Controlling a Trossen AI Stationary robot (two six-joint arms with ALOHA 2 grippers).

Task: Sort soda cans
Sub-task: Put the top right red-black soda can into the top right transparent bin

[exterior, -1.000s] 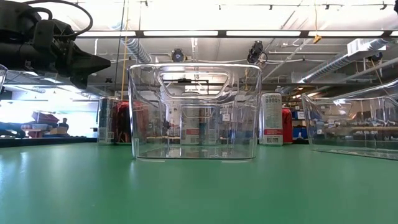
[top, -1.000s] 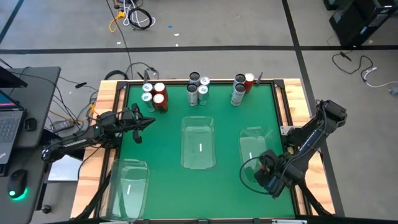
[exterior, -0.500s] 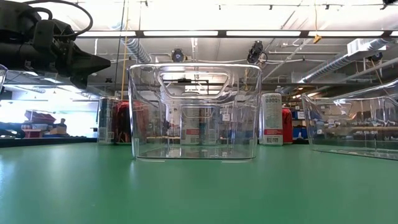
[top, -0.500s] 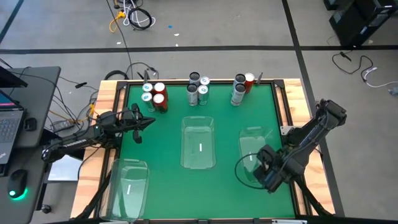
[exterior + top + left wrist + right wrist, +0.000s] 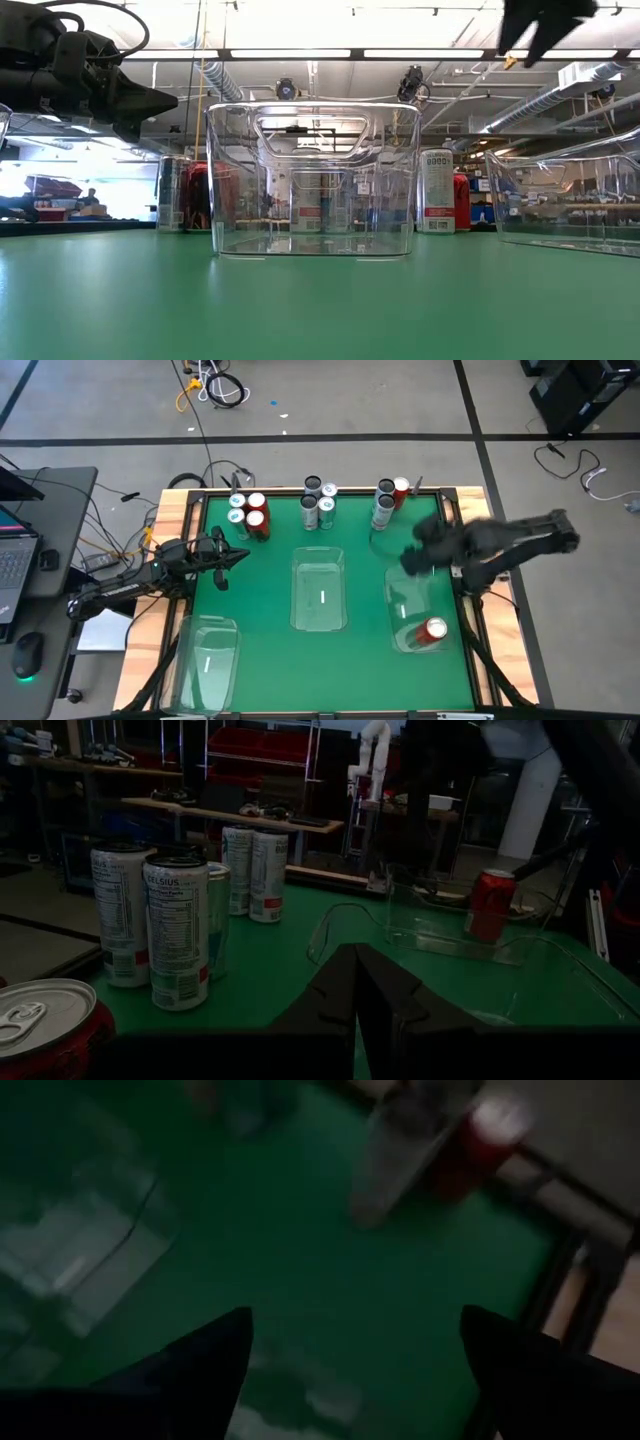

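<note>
The right end effector (image 5: pixel 412 552) hangs open over the right bin's (image 5: pixel 403 582) far edge. A red can (image 5: pixel 431 630) stands inside. The left end effector (image 5: pixel 240 554) waits closed, empty, near the counter's (image 5: pixel 360 570) left edge.

right hand (image 5: pixel 412 556) motion-blurred, right wrist view smeared, far cans' (image 5: pixel 470 1145) labels unreadable, red can (image 5: pixel 45 1030) cut off
</note>
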